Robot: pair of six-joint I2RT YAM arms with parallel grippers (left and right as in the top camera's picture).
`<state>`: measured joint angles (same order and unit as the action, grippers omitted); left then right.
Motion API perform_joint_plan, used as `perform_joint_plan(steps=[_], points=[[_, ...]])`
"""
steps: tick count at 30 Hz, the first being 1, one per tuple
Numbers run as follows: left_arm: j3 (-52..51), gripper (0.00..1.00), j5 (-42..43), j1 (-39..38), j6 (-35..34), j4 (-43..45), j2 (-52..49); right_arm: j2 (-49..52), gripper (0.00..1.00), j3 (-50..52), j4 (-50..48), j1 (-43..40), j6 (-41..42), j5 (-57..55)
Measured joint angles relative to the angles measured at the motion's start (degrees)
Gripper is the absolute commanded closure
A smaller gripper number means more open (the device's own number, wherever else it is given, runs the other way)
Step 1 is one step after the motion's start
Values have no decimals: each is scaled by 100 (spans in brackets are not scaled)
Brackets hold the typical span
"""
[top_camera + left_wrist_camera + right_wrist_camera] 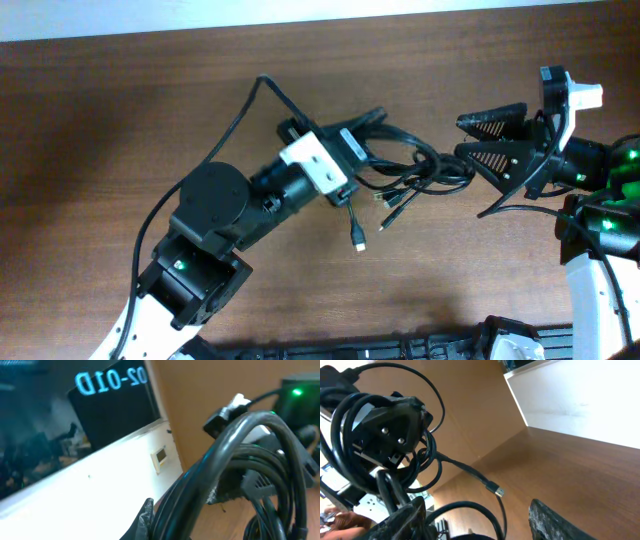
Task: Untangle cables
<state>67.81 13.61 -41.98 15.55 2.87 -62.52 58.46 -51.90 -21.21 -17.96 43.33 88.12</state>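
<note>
The cables (410, 172) are a tangled bundle of thin black cords at the table's middle, with plug ends (358, 241) trailing toward the front. My left gripper (360, 150) is shut on the bundle's left side. In the left wrist view the cords (240, 455) fill the frame beside one finger (146, 516). My right gripper (482, 140) is open at the bundle's right end. In the right wrist view a cable loop (485, 510) lies between its fingers (480, 522), and a cord with a USB plug (499, 492) hangs from the left gripper (390, 425).
The wooden table (150, 100) stretches left and back. A black ridged object (400, 348) lies along the front edge. A white wall and a dark screen (115, 405) stand beyond the table.
</note>
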Motion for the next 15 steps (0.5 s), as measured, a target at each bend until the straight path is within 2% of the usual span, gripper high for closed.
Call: perform_joint_plan(steps=[2, 3, 15], points=[[0, 100, -142, 0, -251, -15, 0, 2, 4, 2, -4, 0, -20, -61], [0, 100, -186, 0, -326, -33, 0, 7, 1, 4, 0, 0, -31, -111], [0, 100, -496, 0, -1425, -485, 0, 243, 1, 4, -2, 0, 68, -730]])
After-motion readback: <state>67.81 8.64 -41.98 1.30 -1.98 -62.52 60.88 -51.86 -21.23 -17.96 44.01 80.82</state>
